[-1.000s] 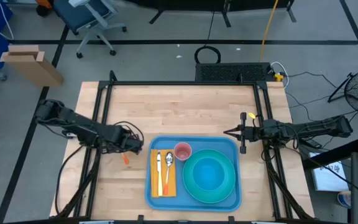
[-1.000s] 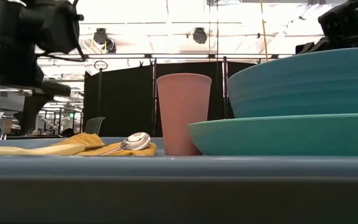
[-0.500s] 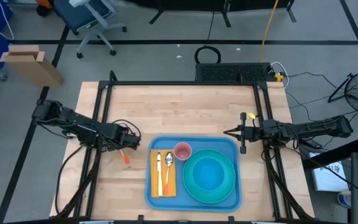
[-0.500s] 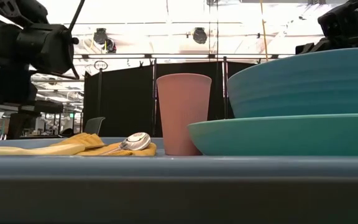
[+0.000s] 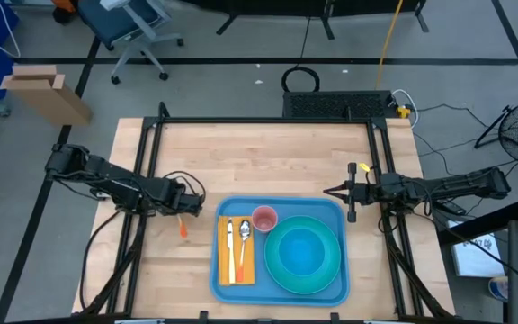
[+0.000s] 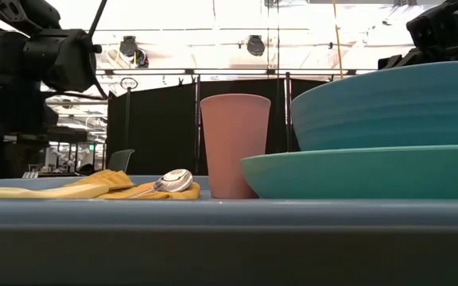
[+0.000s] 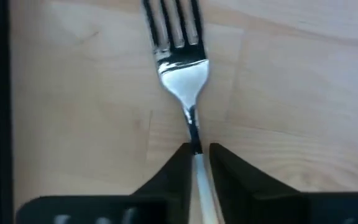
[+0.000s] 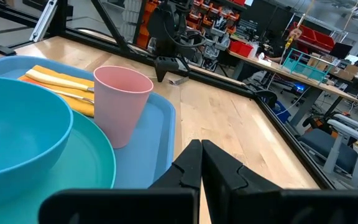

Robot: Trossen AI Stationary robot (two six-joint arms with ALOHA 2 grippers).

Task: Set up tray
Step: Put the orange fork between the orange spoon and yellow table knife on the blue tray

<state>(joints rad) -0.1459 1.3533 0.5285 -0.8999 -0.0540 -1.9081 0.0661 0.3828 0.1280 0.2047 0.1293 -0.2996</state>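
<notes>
One tool low — left tool (image 7: 196, 152) closing around fork (image 7: 180, 68) handle, right tool (image 8: 201, 155) raised, clenched empty beside tray (image 5: 223, 281).

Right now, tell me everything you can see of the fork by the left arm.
The fork is shiny silver metal at the head, with straight tines and a narrow neck; its handle looks orange from above. It lies flat on the bare wooden table, left of the blue tray, outside it. The left tool has its dark fingers closing around it where neck meets handle, one on each side. Nothing else touches it.
</notes>
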